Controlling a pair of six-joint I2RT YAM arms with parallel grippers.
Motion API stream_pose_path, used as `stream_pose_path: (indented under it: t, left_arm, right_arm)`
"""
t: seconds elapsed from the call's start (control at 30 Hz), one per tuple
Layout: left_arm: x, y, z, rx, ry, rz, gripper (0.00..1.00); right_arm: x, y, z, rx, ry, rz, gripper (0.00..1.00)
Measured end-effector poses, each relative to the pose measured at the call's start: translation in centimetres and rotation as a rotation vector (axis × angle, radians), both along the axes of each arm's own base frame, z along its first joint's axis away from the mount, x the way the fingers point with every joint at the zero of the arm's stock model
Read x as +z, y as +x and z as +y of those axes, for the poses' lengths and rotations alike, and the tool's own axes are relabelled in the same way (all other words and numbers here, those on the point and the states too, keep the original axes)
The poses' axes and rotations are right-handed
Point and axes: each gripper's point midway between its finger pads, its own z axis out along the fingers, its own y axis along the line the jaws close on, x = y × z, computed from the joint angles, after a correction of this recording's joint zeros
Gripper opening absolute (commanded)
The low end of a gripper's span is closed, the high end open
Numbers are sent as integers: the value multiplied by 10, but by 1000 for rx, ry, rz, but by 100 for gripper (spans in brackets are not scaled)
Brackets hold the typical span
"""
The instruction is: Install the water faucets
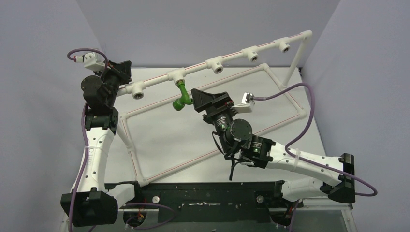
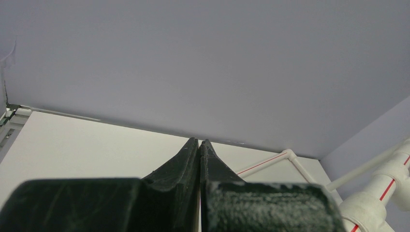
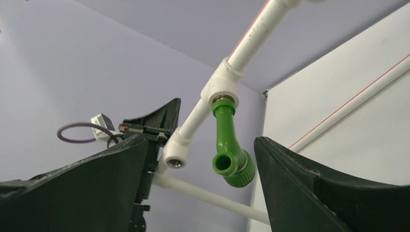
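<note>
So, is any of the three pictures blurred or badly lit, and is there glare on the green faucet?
Top external view: even soft light, sharp, only faint shadows. Left wrist view: the shut left hand fills the bottom, dark and close to the lens. Right wrist view: the green faucet is sharp with small highlights, no strong glare; the open right hand is dark.

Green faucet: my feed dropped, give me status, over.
Left gripper shut, empty, by pipe rail's left end. Right gripper open, just short of green faucet, no contact. Faucet hangs from tee fitting. Nothing in the way.
</note>
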Motion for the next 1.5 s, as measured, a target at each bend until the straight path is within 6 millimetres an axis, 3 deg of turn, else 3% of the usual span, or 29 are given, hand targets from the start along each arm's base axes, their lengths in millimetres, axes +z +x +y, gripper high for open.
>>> stream_pose_path:
  t: [0.17, 0.47, 0.57, 1.03, 1.37, 1.5]
  left_arm:
    - [0, 0, 0, 0, 0, 0, 0]
    - [0, 0, 0, -1, 0, 1, 0]
    - [0, 0, 0, -1, 0, 1, 0]
    - [0, 1, -1, -11, -4, 2, 0]
    - [-1, 2, -2, -19, -8, 5, 0]
    - [-1, 2, -3, -23, -8, 5, 0]
  right_arm:
    - [10, 3, -12, 42, -239, -135, 82]
    - [50, -8, -12, 144, -762, -447, 83]
    - [53, -11, -13, 166, -946, -564, 84]
    - [-2, -21, 13, 315, -1825, -1132, 85]
    - [-41, -11, 38, 213, -2447, -1427, 85]
    - [-48, -4, 44, 166, -2593, -1468, 84]
